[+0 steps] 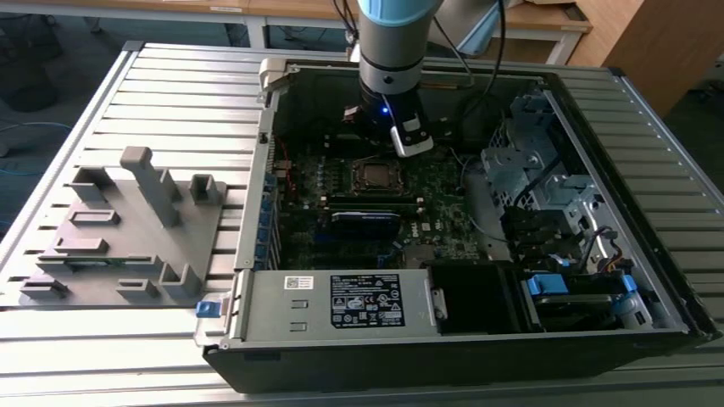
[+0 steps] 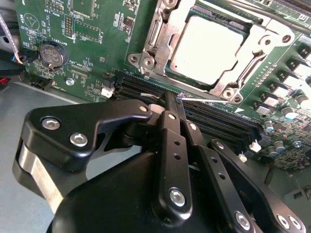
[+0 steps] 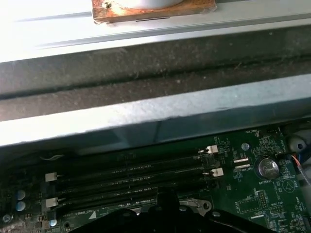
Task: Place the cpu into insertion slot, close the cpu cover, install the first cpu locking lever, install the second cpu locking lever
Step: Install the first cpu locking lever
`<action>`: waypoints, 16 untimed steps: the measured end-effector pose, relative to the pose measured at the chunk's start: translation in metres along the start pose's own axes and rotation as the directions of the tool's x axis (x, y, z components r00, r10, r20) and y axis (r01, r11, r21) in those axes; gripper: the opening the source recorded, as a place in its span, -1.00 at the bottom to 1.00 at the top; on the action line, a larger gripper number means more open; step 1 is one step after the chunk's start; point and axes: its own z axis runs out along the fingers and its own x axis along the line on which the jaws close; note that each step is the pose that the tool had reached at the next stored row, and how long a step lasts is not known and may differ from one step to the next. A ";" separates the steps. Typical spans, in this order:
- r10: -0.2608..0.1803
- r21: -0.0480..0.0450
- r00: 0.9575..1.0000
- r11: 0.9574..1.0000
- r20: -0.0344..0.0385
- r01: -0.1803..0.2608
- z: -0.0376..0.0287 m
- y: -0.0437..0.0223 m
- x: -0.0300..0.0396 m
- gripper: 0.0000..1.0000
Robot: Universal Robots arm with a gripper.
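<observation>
Cpu (image 2: 206,43) is seen beneath the cpu cover (image 2: 163,43), upper right in the second wrist view; the pincer (image 2: 172,103), drawn together, is judged best pressed squarely.

1. In the exterior view, the computer case (image 1: 453,360) lies open on the desk (image 1: 136,85), and a moulded fixture (image 1: 125,229) sits on the desk at the case's 9 o'clock.
2. Inside the case, the insertion slot (image 1: 374,175) sits mid-board, with the power supply box (image 1: 339,301) at its 6 o'clock and the drive cages (image 1: 531,161) at its 3 o'clock.
3. The cpu (image 2: 206,46) lies in the slot, and the cpu cover (image 2: 161,35) lies over its edges.
4. The pincer (image 2: 172,99) hangs over the memory strips (image 2: 218,124), at the slot's 12 o'clock in the exterior view.
</observation>
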 end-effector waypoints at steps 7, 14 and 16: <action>0.001 -0.040 1.000 0.999 0.004 -0.001 0.0002 -0.0022 0.0010 -0.80; -0.002 -0.058 1.000 0.998 0.021 0.003 0.0011 -0.0078 0.0011 -0.80; -0.004 -0.063 1.000 0.998 0.029 0.006 0.0016 -0.0086 0.0023 -0.80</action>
